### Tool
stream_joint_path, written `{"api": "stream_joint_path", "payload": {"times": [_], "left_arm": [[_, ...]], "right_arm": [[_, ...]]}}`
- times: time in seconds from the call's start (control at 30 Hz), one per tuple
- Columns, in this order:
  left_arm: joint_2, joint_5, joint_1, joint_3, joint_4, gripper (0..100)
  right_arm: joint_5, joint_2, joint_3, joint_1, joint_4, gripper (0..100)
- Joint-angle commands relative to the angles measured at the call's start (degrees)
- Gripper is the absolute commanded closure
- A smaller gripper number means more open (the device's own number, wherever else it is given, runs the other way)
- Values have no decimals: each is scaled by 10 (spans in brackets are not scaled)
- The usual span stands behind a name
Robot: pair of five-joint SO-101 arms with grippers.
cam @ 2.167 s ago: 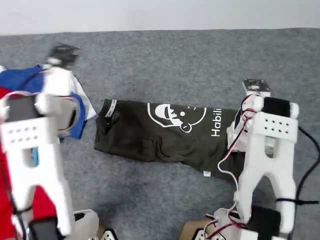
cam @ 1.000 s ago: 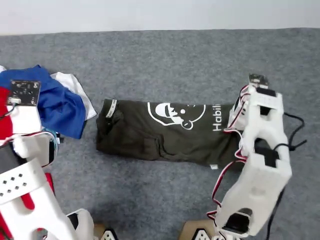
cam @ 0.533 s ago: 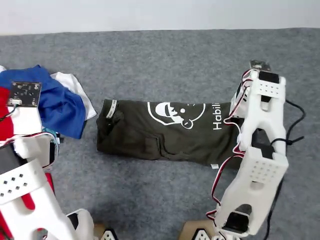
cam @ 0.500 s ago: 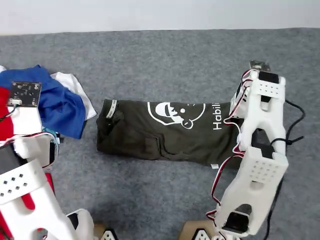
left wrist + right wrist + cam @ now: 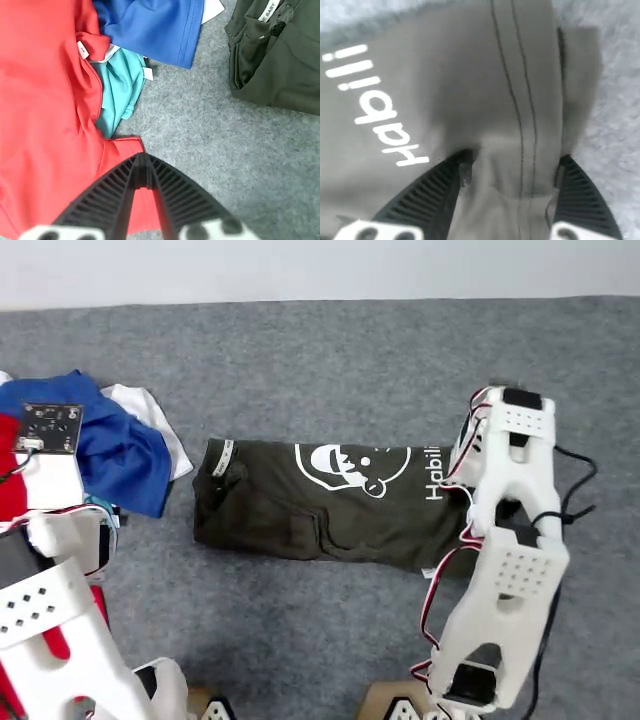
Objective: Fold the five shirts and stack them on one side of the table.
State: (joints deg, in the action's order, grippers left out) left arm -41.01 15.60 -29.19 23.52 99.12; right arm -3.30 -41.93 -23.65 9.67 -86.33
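High view: An olive shirt (image 5: pixel 320 510) is laid as a long, part-folded strip across the middle of the grey tabletop (image 5: pixel 330 360). The right arm (image 5: pixel 510 540) is set over its right end. At the far left, a blue shirt (image 5: pixel 120 455), a white shirt (image 5: pixel 150 410) and a red shirt (image 5: pixel 8 480) are heaped unfolded.

Left wrist view: The left claw (image 5: pixel 144 159) is pressed together with nothing in it, held above the red shirt's edge. A teal shirt (image 5: pixel 117 90) is tucked between the red and the blue.

Right wrist view: The right claw (image 5: pixel 512 165) is spread, with its fingers set down astride the stitched hem of the olive shirt (image 5: pixel 470 75).

Step judged: the grasp for the crosswise fold, early in the task. Next, the hem should be pinched, lifted and carried left over the collar end.
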Motion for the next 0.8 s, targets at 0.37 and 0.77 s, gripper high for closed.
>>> {"api": "stream_joint_path", "payload": {"times": [0.37,0.77], "left_arm": [[-14,-4,-3,-2,12,997],[-14,-4,-3,-4,12,997]], "right_arm": [[-5,11,-39,13,-12,983],[108,58,-40,139,-5,989]]}}
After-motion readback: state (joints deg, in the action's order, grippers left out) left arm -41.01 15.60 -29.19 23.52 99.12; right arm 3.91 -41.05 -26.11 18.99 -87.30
